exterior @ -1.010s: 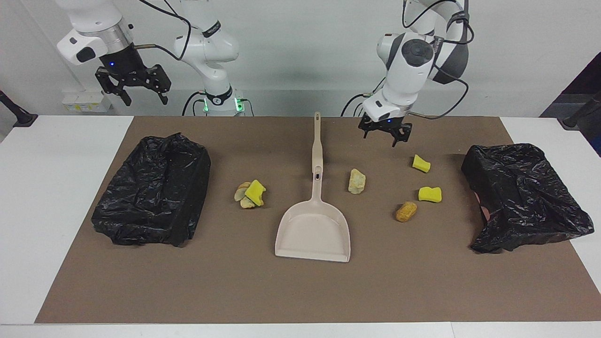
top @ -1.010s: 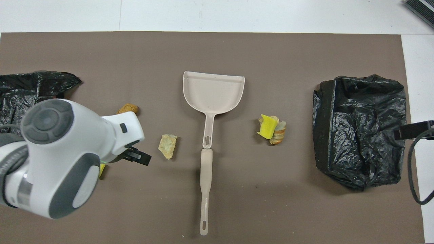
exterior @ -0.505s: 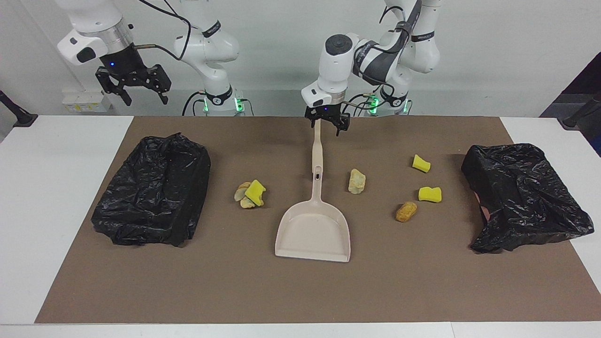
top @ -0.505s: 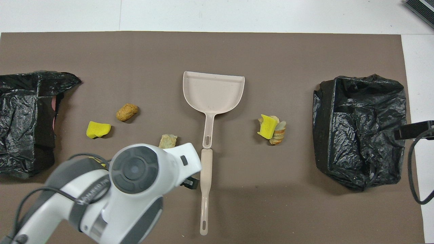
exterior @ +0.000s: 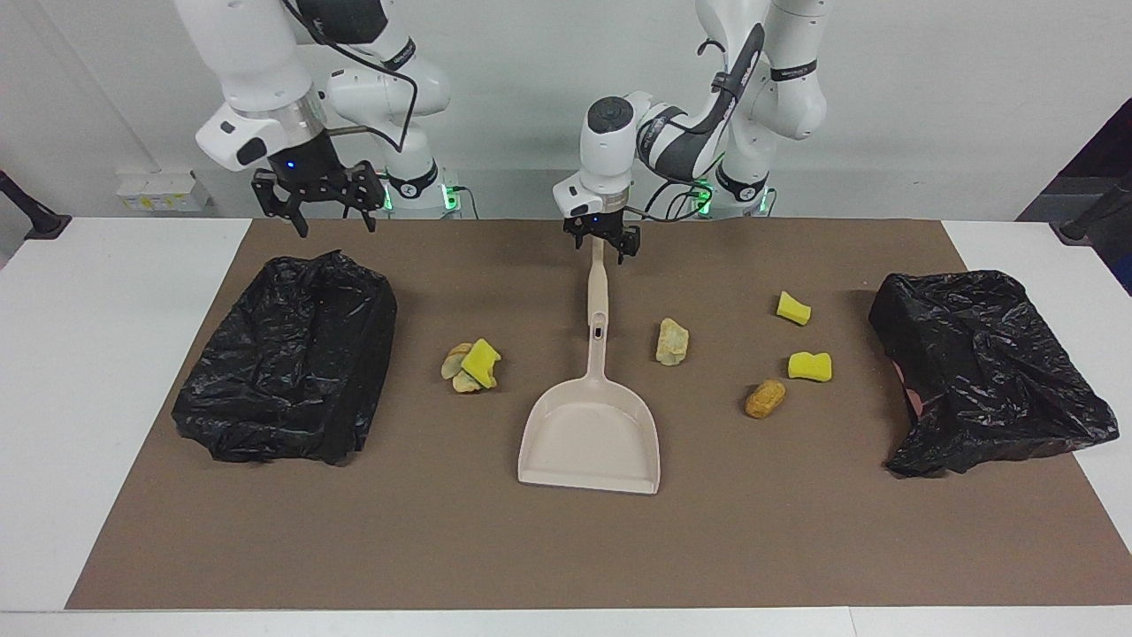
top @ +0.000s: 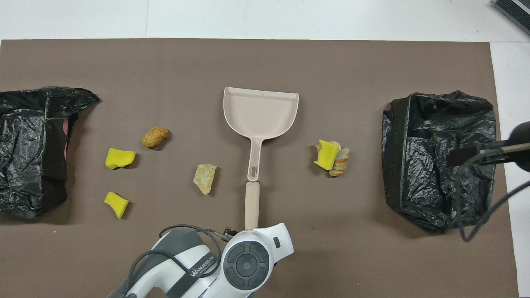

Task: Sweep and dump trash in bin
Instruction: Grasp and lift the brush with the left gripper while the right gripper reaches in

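The beige dustpan [exterior: 591, 433] lies mid-mat, its long handle [exterior: 598, 292] pointing toward the robots; it also shows in the overhead view [top: 260, 111]. My left gripper [exterior: 604, 246] is above the handle's end, open, with a finger on each side. The trash lies in scraps. A yellow sponge with tan lumps [exterior: 470, 364] is beside the pan toward the right arm's end. A tan rock [exterior: 672, 341], a brown lump [exterior: 765, 398] and two yellow sponges [exterior: 809, 365] [exterior: 793, 307] lie toward the left arm's end. My right gripper [exterior: 336, 212] hangs open and empty.
A black bag-lined bin [exterior: 292, 354] sits at the right arm's end, under the right gripper's side. A second one [exterior: 982, 372] sits at the left arm's end. The brown mat [exterior: 566, 548] covers the table. No bristled brush shows.
My left arm swung from over the sponges to the dustpan handle's end and lowered toward it. My right gripper moved in toward the bin at its end and came lower.
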